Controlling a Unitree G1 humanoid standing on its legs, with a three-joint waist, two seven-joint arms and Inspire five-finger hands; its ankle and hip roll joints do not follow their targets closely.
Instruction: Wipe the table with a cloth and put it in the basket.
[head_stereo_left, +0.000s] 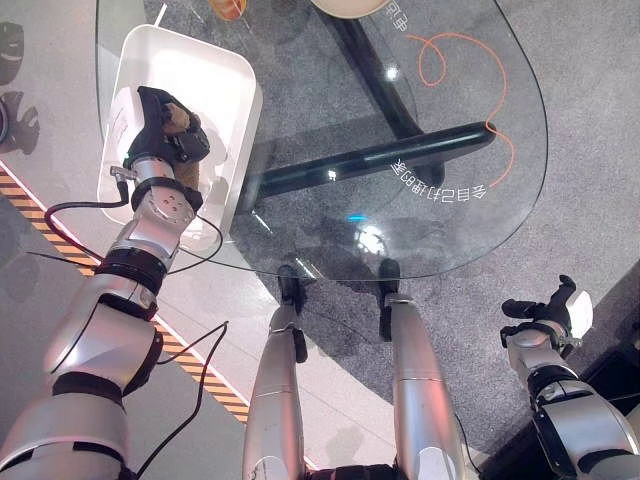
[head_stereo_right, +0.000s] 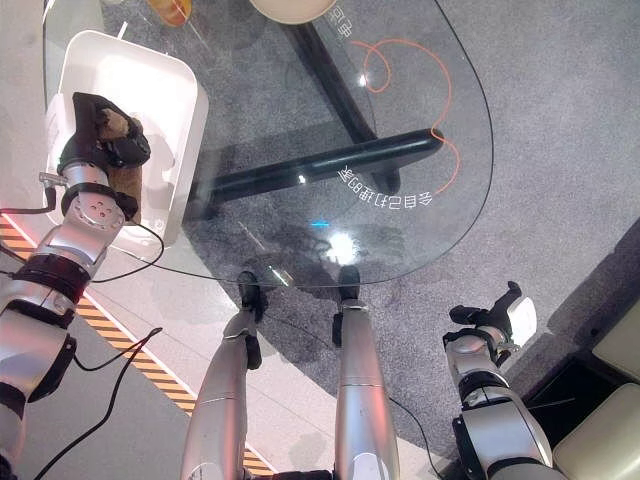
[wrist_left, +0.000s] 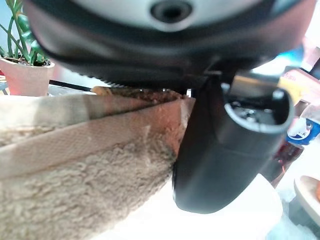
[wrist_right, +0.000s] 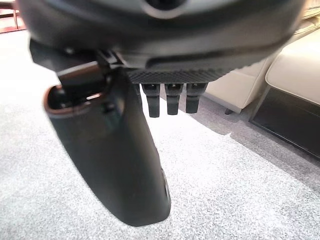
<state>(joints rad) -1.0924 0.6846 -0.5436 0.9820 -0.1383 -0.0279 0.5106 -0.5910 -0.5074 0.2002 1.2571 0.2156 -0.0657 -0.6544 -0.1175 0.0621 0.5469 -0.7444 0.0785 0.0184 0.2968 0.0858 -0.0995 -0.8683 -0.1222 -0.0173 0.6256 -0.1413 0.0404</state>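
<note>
A brown terry cloth (head_stereo_left: 178, 119) is held in my left hand (head_stereo_left: 163, 140), whose fingers are curled round it. The hand hovers over the white basket (head_stereo_left: 215, 70), which stands at the left end of the glass table (head_stereo_left: 450, 200). In the left wrist view the cloth (wrist_left: 75, 170) hangs folded beside the thumb (wrist_left: 225, 150), with the basket's pale floor beneath. My right hand (head_stereo_left: 545, 315) hangs low past the table's near right edge, above the grey carpet. Its fingers (wrist_right: 167, 97) are straight and hold nothing.
A pale bowl (head_stereo_left: 350, 5) and an orange object (head_stereo_left: 230, 8) sit at the table's far edge. The black table base (head_stereo_left: 380, 160) shows through the glass, which bears a printed orange line. Striped floor tape (head_stereo_left: 200, 370) runs at the left; a beige sofa (head_stereo_right: 600, 440) is at the right.
</note>
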